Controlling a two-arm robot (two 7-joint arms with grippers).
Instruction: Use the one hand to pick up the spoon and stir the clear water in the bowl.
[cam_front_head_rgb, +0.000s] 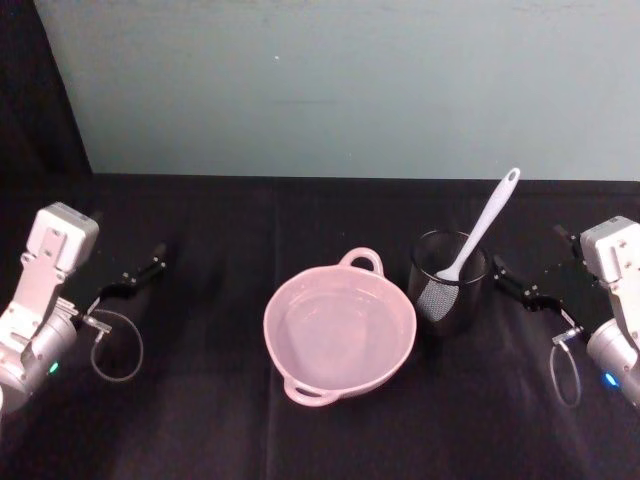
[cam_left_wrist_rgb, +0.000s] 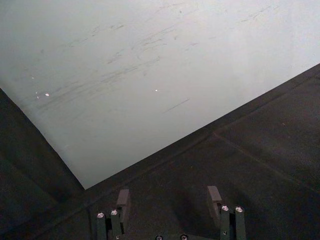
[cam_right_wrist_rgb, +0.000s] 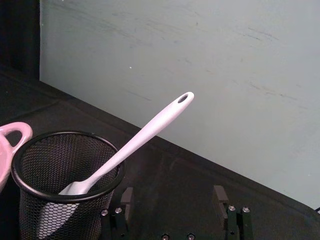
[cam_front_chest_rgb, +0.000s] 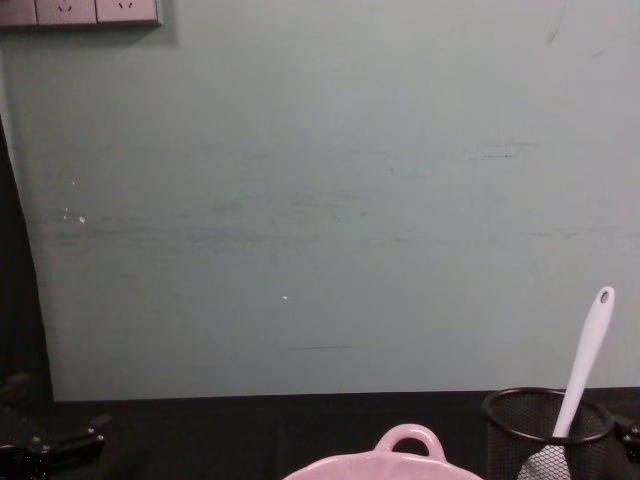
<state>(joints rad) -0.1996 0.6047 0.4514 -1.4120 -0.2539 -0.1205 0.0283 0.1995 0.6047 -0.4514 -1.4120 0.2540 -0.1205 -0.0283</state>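
Note:
The pale pink bowl (cam_front_head_rgb: 288, 305) sits mid-table holding clear water; its loop handle shows in the chest view (cam_front_chest_rgb: 408, 440) and the right wrist view (cam_right_wrist_rgb: 12, 135). The white spoon (cam_front_head_rgb: 485, 225) stands head-down in a black wire-mesh cup (cam_front_head_rgb: 432, 300), handle leaning up and away (cam_right_wrist_rgb: 145, 135) (cam_front_chest_rgb: 585, 360). My right gripper (cam_front_head_rgb: 520, 285) hovers just right of the cup, open and holding nothing (cam_right_wrist_rgb: 173, 197). My left gripper (cam_front_head_rgb: 140, 272) rests far left of the bowl, also open with nothing in it (cam_left_wrist_rgb: 168, 200).
A black cloth covers the table (cam_front_head_rgb: 200, 420). A pale green wall (cam_front_head_rgb: 350, 90) rises close behind the table's back edge. The mesh cup (cam_front_chest_rgb: 500, 425) stands right beside the bowl's right rim. Open cloth lies in front of the bowl and on its left side.

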